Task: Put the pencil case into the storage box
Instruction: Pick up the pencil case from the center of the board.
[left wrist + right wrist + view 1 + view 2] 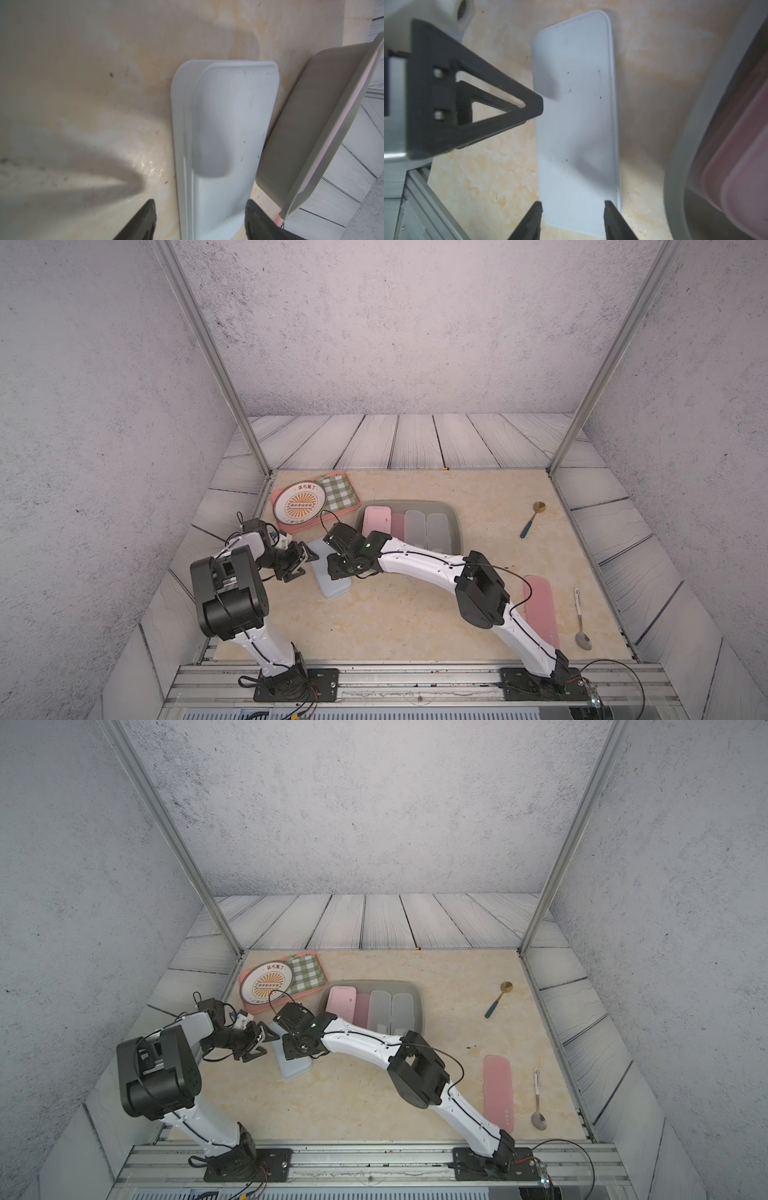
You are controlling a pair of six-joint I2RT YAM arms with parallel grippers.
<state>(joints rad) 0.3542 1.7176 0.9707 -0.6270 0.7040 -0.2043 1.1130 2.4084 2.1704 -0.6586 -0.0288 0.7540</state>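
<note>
Item one, pencil case (pixel 332 587): pale blue, rounded corners, lying flat on the desk (pixel 395 614) at the near left corner of the storage box (pixel 415 503), just outside it and close beside its wall. Item two, left jaws: apart, beside one long edge of the case, and in the left wrist view I see clear desk between one fingertip (pixel 145 220) and the case edge. Item three, right jaws: set across one end at about the width of the case; I cannot tell whether they press on it. Item four, storage box contents: one pink case (pixel 376 522), a darker pink piece (pixel 397 524) beside it and two frosted grey cases (pixel 414 526). Item five, sundries: pink tray (pixel 297 529) carrying a plate (pixel 300 501) and checked cloth (pixel 338 491); gold spoon with teal handle (pixel 530 520); silver spoon (pixel 581 622); flat pink lid (pixel 540 610) near the right arm.
</note>
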